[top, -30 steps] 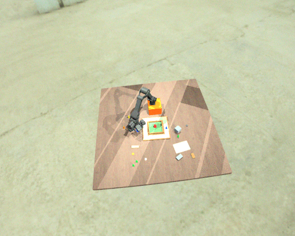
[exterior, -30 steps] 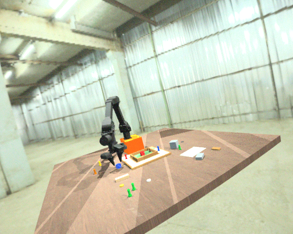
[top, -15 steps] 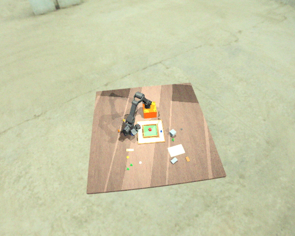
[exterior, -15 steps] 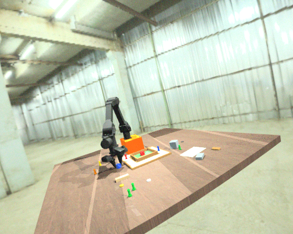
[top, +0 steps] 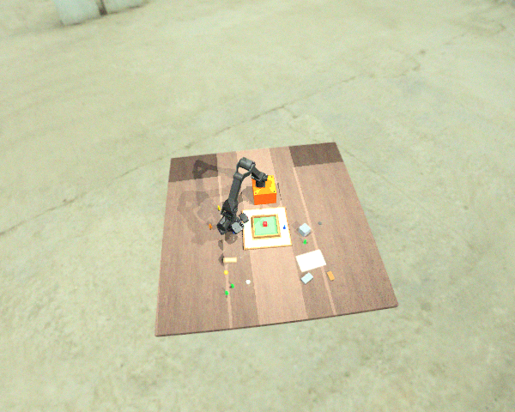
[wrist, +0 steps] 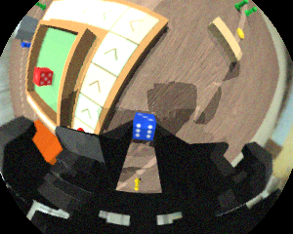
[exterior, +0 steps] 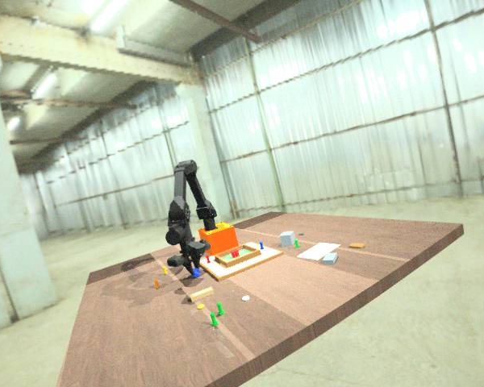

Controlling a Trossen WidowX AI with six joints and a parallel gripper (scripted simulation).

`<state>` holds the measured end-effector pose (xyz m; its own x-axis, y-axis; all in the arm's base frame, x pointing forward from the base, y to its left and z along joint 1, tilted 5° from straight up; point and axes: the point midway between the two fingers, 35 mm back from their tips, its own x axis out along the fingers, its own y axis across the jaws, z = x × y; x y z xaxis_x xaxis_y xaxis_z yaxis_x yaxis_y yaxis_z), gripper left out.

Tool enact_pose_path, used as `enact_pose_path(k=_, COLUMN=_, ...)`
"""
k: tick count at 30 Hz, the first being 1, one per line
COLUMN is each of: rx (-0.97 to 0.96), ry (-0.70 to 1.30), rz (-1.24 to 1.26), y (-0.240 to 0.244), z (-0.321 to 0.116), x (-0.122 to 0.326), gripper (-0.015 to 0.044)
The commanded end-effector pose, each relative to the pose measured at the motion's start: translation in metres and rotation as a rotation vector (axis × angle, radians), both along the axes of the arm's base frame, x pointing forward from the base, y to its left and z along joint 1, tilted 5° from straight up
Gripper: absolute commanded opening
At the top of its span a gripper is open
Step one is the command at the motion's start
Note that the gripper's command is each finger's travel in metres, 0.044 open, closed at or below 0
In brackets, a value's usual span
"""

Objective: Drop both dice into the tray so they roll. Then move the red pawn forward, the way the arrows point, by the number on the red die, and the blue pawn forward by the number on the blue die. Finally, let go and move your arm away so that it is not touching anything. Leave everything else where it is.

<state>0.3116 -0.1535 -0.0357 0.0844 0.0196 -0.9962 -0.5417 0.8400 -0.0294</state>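
My gripper [exterior: 194, 271] [wrist: 143, 124] is shut on the blue die [exterior: 196, 272] [wrist: 145, 126], at or just above the table beside the board; I cannot tell whether the die touches the table. The red die [top: 264, 223] [exterior: 235, 253] [wrist: 43, 76] lies inside the green-floored tray [top: 271, 231] [wrist: 60, 44] in the middle of the board; its top number is unclear. The red pawn [exterior: 208, 259] stands on the board's near-gripper side, mostly hidden in the wrist view. The blue pawn [top: 284, 227] [exterior: 261, 245] [wrist: 25, 44] stands on the opposite side.
The arrow-marked board [top: 266, 243] [exterior: 250, 264] [wrist: 96, 84] surrounds the tray. An orange box [top: 264, 196] [exterior: 219, 240] is by the arm base. A wooden block [top: 229, 259] [exterior: 201, 294], green pawns [exterior: 220, 309], a yellow pawn [exterior: 164, 270] and an orange pawn [exterior: 156, 284] stand around the gripper's side.
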Motion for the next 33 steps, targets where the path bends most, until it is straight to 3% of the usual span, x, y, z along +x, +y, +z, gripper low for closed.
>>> enact_pose_path(k=1, rx=-0.007, ry=-0.016, rz=0.002, y=-0.004, z=0.026, x=0.003, gripper=0.0000)
enact_pose_path(k=13, rx=-0.007, ry=-0.016, rz=0.002, y=-0.005, z=0.113, x=-0.015, gripper=0.0000)
enact_pose_path(k=18, rx=-0.006, ry=-0.015, rz=-0.004, y=-0.001, z=0.113, x=-0.014, gripper=0.0000)
enact_pose_path(k=33, rx=0.016, ry=-0.010, rz=-0.183, y=0.079, z=0.097, x=0.004, gripper=0.0000)
